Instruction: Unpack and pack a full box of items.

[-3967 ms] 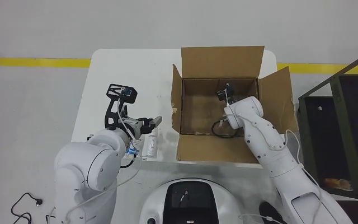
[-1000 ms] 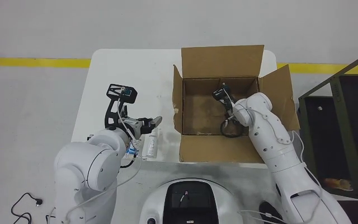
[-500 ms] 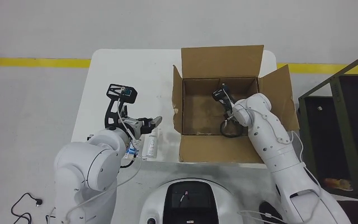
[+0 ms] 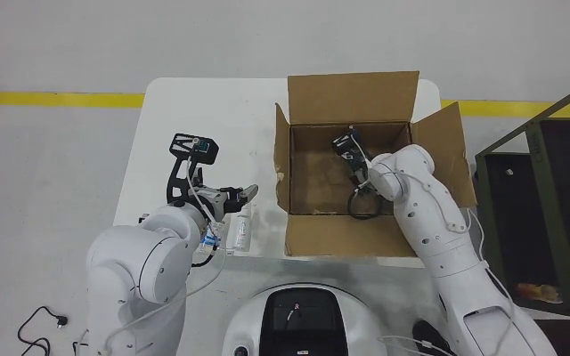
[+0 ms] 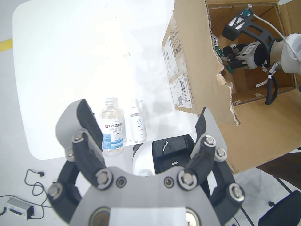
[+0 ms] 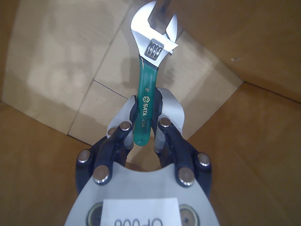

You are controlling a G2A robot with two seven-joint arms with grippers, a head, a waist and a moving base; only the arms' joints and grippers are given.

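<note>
Right gripper (image 6: 147, 111) shifted inside box (image 6: 235, 24), clamping wrench (image 6: 150, 48) handle.

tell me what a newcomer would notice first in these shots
The green-handled wrench stands out most, clamped by its handle in the right tool down inside the open cardboard box. Next come the larger bottle and the small spray bottle, lying side by side on the white table beside the box, with the left tool open close to them.

Print marks the wrench (image 6: 147, 95) handle; large bottle (image 5: 112, 128); small bottle (image 5: 138, 124); box (image 5: 178, 88) side
</note>
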